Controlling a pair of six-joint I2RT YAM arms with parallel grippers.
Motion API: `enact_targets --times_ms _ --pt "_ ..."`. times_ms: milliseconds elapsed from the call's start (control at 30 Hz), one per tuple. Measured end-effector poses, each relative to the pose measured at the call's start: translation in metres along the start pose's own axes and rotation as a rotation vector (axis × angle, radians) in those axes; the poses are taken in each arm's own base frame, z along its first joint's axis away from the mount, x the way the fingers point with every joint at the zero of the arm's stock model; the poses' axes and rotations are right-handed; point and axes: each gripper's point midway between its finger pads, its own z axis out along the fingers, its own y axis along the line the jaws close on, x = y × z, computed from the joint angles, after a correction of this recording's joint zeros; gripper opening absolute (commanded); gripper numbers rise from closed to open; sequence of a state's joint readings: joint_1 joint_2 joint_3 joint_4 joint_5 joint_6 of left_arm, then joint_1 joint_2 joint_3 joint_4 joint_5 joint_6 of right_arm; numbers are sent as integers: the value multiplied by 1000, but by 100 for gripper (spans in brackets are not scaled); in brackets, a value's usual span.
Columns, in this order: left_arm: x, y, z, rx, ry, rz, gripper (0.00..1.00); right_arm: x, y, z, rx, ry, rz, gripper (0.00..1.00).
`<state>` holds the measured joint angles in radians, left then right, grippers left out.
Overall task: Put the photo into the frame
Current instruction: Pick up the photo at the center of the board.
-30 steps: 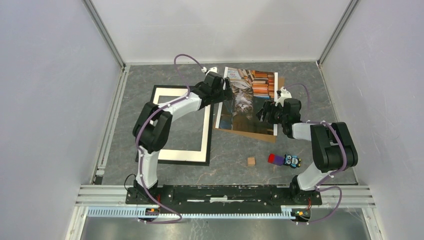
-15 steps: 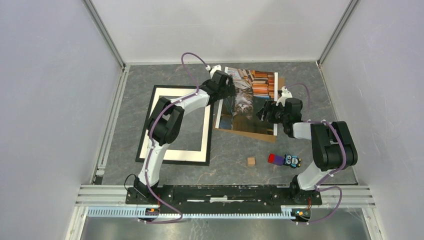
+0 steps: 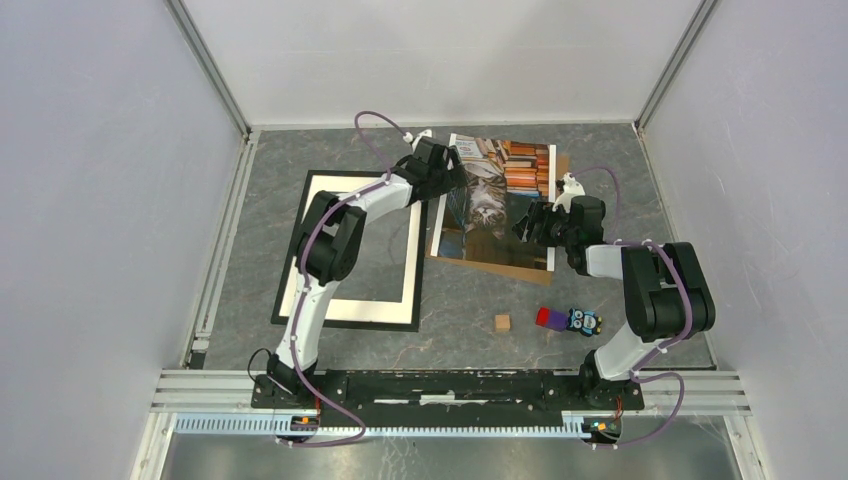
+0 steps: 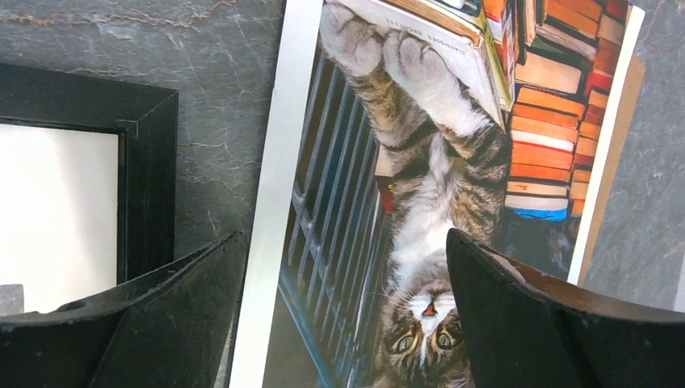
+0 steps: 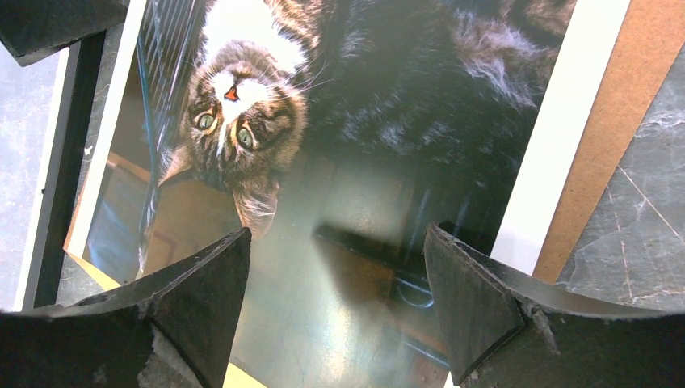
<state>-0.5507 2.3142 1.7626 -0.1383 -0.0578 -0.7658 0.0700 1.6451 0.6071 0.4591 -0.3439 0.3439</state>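
The photo (image 3: pixel 495 195), a cat under stacked books with a white border, lies on a brown backing board (image 3: pixel 500 268) at the back middle. The black frame (image 3: pixel 290 270) with its white mat lies to the left. My left gripper (image 3: pixel 450 180) is open over the photo's left edge; in the left wrist view (image 4: pixel 343 242) the photo (image 4: pixel 420 162) shows between the jaws, with the frame's corner (image 4: pixel 149 178) at the left. My right gripper (image 3: pixel 527 225) is open and empty over the photo's right part. The right wrist view (image 5: pixel 335 234) shows the photo (image 5: pixel 339 121) and the board (image 5: pixel 622 121).
A small wooden cube (image 3: pixel 502 322), a red and purple block (image 3: pixel 548 318) and a small owl figure (image 3: pixel 584 321) lie on the grey table in front of the right arm. White walls close the table at the back and both sides.
My left arm's elbow has swung right and its gripper has shifted a little at the photo's left edge. The right arm and the photo have not moved.
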Motion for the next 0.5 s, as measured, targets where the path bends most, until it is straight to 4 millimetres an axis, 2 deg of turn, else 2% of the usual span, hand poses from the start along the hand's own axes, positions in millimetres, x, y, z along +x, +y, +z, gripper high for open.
enact_targets --times_ms 233,500 --pt "-2 -5 -1 62 40 -54 100 0 0 0 -1 0 0 84" --pt "-13 -7 0 257 66 -255 94 0 2 1 -14 0 -1 84"
